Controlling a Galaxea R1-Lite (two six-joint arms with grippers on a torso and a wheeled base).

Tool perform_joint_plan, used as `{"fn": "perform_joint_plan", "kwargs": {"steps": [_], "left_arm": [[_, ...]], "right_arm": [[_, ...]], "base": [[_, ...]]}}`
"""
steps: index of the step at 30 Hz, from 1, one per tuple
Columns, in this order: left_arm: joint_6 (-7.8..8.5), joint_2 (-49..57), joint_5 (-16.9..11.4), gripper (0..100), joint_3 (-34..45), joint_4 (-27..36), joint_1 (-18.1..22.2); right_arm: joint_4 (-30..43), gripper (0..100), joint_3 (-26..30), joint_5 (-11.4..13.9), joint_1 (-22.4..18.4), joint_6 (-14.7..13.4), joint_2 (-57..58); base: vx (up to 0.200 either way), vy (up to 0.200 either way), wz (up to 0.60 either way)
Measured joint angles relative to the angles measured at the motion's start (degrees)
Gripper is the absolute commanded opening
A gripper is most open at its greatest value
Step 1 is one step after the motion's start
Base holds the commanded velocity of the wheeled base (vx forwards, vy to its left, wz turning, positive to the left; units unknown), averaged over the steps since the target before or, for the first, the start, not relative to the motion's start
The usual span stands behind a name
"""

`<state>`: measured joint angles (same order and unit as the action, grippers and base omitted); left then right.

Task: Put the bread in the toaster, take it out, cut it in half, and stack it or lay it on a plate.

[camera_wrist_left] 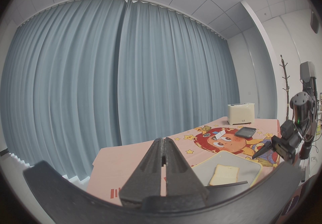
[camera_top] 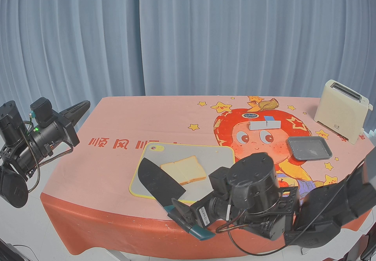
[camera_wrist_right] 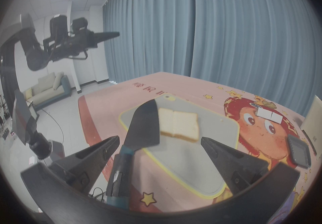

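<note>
Two bread halves [camera_top: 184, 170] [camera_wrist_right: 177, 124] lie side by side on the grey, yellow-rimmed cutting board [camera_top: 219, 154] [camera_wrist_right: 208, 154]. A black-bladed knife [camera_top: 158, 183] [camera_wrist_right: 144, 127] rests on the board's near left part, its teal handle sticking out past the table's front edge. My right gripper [camera_top: 184, 216] [camera_wrist_right: 159, 140] hangs open at that front edge, one finger close beside the handle, nothing clamped. My left gripper [camera_top: 80, 109] [camera_wrist_left: 164, 154] is shut and empty, raised off the table's left side. The cream toaster [camera_top: 341, 111] stands far right, the grey plate [camera_top: 309, 147] in front of it.
A small white and blue block [camera_top: 265, 124] lies on the cartoon face printed on the pink tablecloth. The table's left end [camera_top: 117, 125] is bare cloth. Blue curtains hang behind the table.
</note>
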<state>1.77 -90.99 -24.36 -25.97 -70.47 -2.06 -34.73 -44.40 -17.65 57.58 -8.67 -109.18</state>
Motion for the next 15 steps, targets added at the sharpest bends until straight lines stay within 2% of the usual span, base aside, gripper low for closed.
{"fn": "perform_joint_plan", "kwargs": {"steps": [5,8,15], "left_arm": [[0.15,-0.22,0.06,0,0.34,0.00,-0.05],[0.17,-0.33,0.09,0,0.48,0.00,-0.06],[0.17,-0.41,0.11,0,0.52,0.02,-0.06]], "right_arm": [[-0.11,100,-0.61,-0.30,2.06,0.55,-3.63],[-0.13,100,-0.91,-1.37,3.54,0.87,-5.23],[-0.16,100,-1.19,-1.87,4.77,1.30,-6.75]], "base": [[0.000,0.000,0.00],[0.000,0.000,0.00],[0.000,0.000,0.00]]}}
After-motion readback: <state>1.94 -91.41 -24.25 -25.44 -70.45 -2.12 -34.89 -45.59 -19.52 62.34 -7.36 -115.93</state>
